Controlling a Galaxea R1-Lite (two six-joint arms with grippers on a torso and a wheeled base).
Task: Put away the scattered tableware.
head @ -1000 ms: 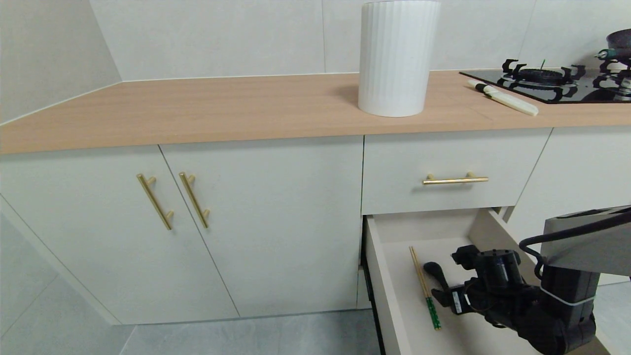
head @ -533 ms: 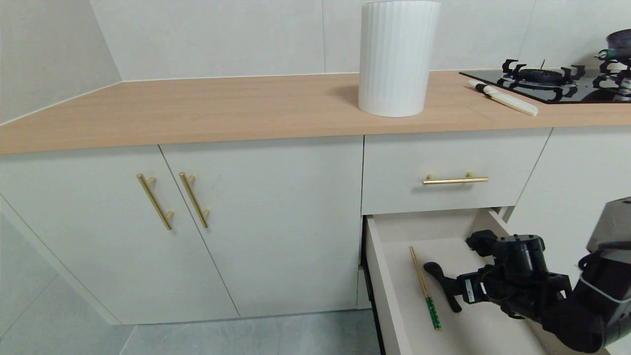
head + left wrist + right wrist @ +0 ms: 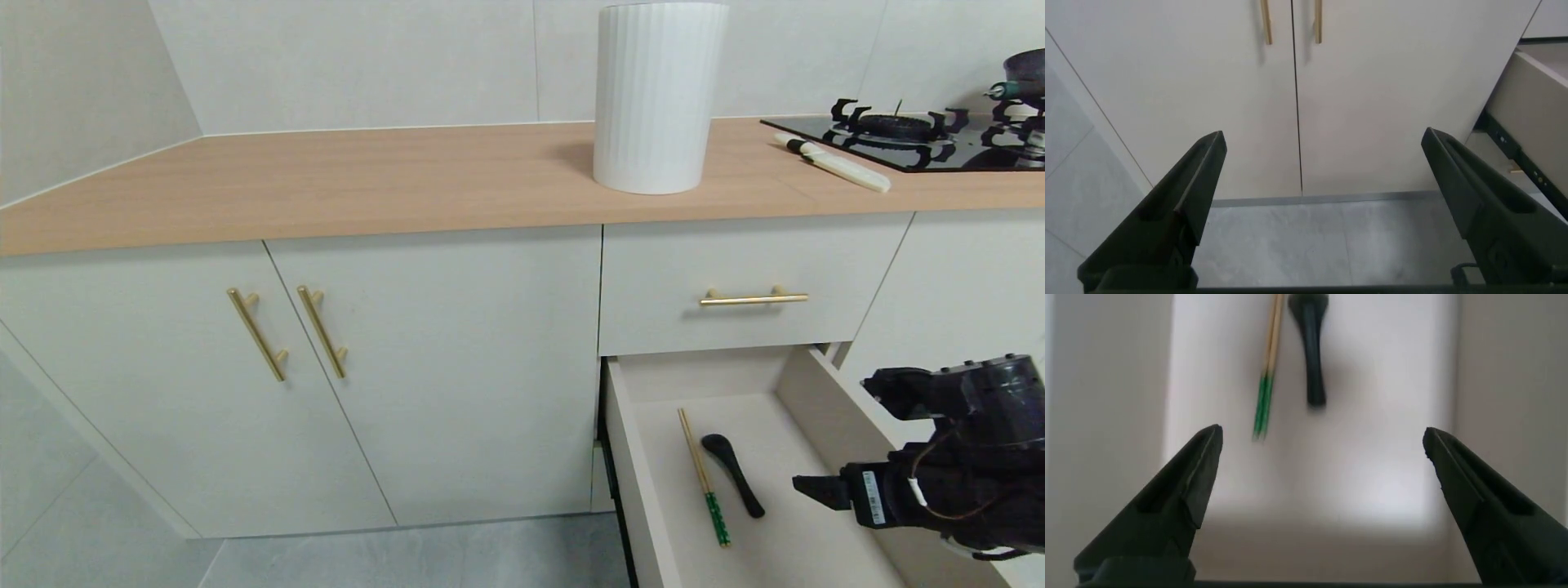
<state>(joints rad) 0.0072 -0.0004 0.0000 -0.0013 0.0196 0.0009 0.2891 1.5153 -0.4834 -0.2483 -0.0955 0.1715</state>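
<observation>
Cabinet doors (image 3: 326,367) fill the left of the scene, and the left gripper (image 3: 1321,140) hangs low before them over the floor, its fingers spread wide with nothing between them. Further right, a white ribbed canister (image 3: 657,98) stands on the counter (image 3: 367,180). Below it, the lower drawer (image 3: 633,474) is pulled out. On its floor lie the chopsticks (image 3: 702,482) and, just beside them but apart, the black spoon (image 3: 733,474), both loose. The right gripper (image 3: 1321,437) hovers above the drawer's near right part, fingers spread and empty. Far right on the counter, a pale slim utensil (image 3: 833,162) lies beside the hob (image 3: 906,131), not yet put away.

Risk, as I judge it, sits on the right. That arm is close to the drawer's right wall and could clip it while rising. The utensil is thin and flat on the wood, so a pinch could slip or push it against the hob. Shutting the drawer hard would send spoon and chopsticks sliding.
</observation>
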